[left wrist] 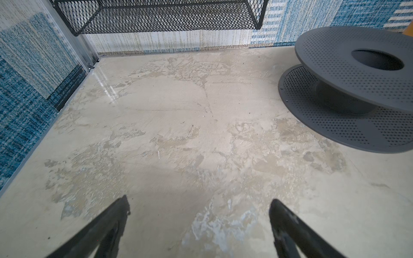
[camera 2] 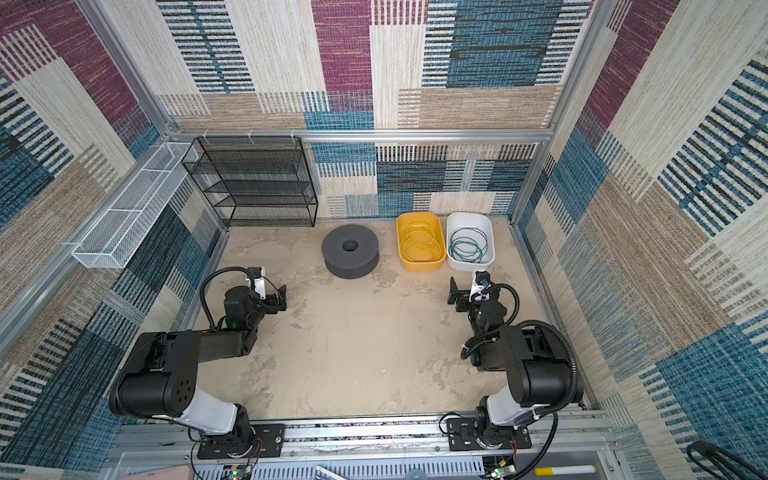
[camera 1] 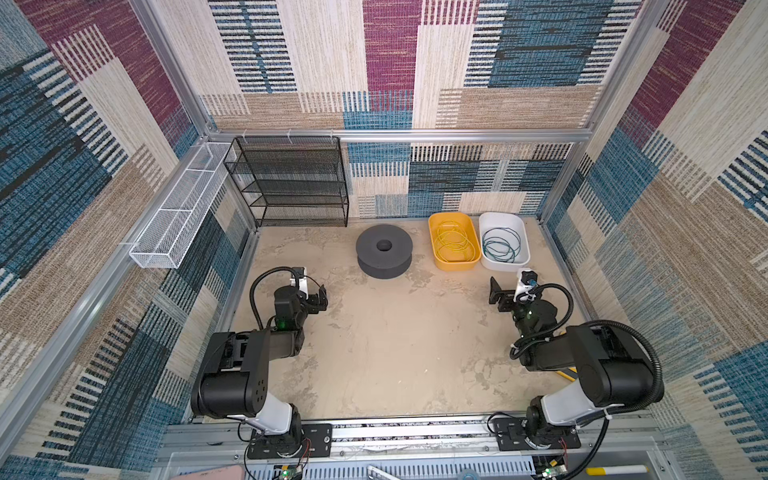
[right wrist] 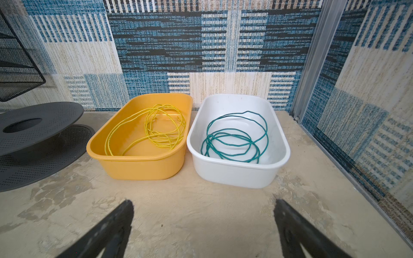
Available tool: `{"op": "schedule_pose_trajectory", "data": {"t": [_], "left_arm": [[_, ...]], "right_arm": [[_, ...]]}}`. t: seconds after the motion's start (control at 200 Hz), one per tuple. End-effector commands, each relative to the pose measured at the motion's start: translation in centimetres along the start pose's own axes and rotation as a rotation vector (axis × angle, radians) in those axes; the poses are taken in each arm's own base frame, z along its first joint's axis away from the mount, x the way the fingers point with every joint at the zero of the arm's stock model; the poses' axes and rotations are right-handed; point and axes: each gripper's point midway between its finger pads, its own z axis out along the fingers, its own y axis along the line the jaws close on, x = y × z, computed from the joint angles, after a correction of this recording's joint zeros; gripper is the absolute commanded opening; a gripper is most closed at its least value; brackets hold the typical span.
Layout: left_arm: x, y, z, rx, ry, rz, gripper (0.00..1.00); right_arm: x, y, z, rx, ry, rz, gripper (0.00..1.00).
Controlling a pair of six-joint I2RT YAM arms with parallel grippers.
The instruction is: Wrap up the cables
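Jaws on the left gripper [left wrist: 199, 202] and right gripper [right wrist: 203, 203] are both wide open and empty, so nothing's started: the yellow cable [right wrist: 164, 143] sits coiled in the yellow tub [right wrist: 134, 166], the teal cable [right wrist: 210, 140] in the white tub [right wrist: 232, 175], and next up's probably pinching one thin strand for the grey spool [right wrist: 55, 125].

Yellow cable [right wrist: 161, 139]: thin loose loops, flat in yellow tub [right wrist: 138, 165], beyond right jaws, leftward.
Teal cable [right wrist: 209, 143]: thin loose loops, flat in white tub [right wrist: 234, 174], straight beyond right jaws.
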Motion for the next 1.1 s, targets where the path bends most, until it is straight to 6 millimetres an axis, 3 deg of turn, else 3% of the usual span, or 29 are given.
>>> {"op": "schedule_pose_trajectory", "data": {"t": [0.0,1.097], "left_arm": [[-0.28,0.06,0.01,0.000,-0.008,-0.017,0.99],[-0.24,0.14,0.11,0.013,-0.005,-0.027,0.99]], "right_arm": [[-0.72,0.18,-0.06,-0.009,-0.030,0.000,0.99],[-0.75,0.19,-0.14,-0.008,-0.032,0.000,0.99]]}}
